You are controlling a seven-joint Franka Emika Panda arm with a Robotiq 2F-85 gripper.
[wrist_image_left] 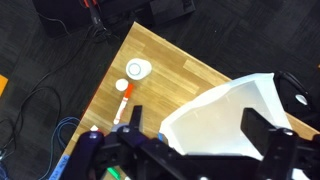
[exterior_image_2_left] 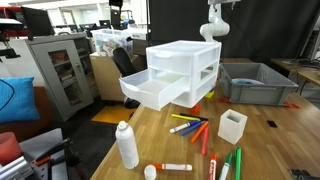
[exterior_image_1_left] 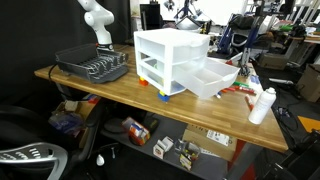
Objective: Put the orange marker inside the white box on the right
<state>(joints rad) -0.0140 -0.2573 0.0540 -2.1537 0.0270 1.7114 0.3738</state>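
This looks like a robotics lab inside an open-plan office: a robot arm [exterior_image_1_left: 97, 22] stands behind the wooden surface [exterior_image_1_left: 110, 88], with a black backdrop curtain [exterior_image_2_left: 180, 20], grey metal cabinet [exterior_image_2_left: 60, 70], monitors [exterior_image_2_left: 35, 18] and equipment-cluttered desks [exterior_image_1_left: 275, 40].

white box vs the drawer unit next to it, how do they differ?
Height: the white box is shallow, one layer; the drawer unit stands clearly taller, with stacked drawers.
Top: the white box is open-topped; the drawer unit has a closed top.
Place: in an exterior view the white box sits toward the white bottle, the drawer unit toward the dark dish rack.
Shared: both are white plastic.
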